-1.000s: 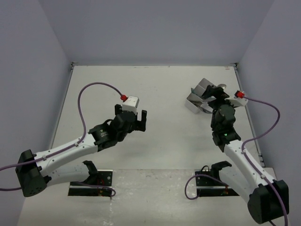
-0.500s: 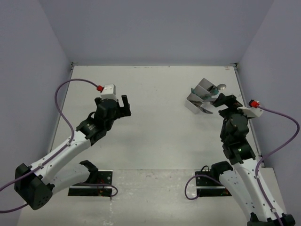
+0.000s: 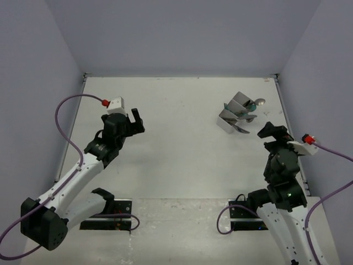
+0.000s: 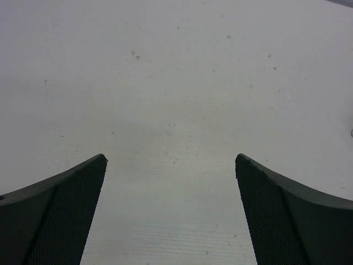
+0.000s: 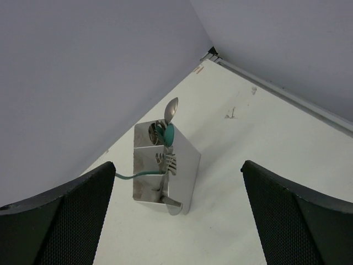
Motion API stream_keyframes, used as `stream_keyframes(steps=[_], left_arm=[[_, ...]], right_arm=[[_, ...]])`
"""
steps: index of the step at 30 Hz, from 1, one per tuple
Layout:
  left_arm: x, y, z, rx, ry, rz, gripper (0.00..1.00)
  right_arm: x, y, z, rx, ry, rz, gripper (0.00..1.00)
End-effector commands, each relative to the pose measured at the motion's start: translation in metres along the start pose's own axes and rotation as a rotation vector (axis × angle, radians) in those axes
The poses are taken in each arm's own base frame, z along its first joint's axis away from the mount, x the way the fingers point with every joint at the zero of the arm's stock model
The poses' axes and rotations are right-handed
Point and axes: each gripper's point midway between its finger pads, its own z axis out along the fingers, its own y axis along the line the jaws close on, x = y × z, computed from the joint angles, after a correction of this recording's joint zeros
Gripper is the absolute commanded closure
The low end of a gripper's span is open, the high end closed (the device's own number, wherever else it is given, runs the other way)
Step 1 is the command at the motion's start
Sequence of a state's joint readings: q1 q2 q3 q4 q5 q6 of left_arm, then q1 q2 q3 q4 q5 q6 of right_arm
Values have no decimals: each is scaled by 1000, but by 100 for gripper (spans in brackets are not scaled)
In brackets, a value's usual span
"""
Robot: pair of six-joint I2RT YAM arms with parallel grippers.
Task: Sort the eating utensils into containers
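Shiny silver metal makes up the container (image 3: 230,115), a small divided box that sits tilted on the far right part of the pale table (image 3: 176,160), close to the right wall (image 3: 325,83). All the eating utensils in view are gathered in it. In the right wrist view a silver spoon (image 5: 172,107) and a teal spoon (image 5: 167,133) stick out of the section at the box's far end, their bowls clear of the rim. A silver fork (image 5: 166,162) shows its tines in the section next to it. A thin teal handle (image 5: 132,176) pokes out sideways to the left, and a silver tip (image 5: 172,203) shows at the near end; which piece that tip belongs to I cannot tell.

The right gripper (image 3: 270,130) hangs above the table nearer the arm bases than the box and well apart from it, facing it. Its two dark fingers (image 5: 60,221) are spread wide with nothing between them.

The left gripper (image 3: 137,120) is over the left half of the table, far from the box. Its meshed fingers (image 4: 60,215) are also spread wide, holding nothing, with only bare, lightly speckled tabletop below
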State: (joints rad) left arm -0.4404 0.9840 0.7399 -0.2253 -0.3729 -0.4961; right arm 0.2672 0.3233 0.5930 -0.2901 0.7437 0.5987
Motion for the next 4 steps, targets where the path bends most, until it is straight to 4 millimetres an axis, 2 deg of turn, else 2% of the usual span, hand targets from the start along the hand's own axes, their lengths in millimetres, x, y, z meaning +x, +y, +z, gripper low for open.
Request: stream_keyframes(steps=[1,4], left_arm=[[-16,-1,-4,16,-62,-32,0],[-17,0,-6,11,-66,-36,0]], right_arm=[[2,-15,-2,52,-12,1,1],[2,-15,-3,41,-15,-3,1]])
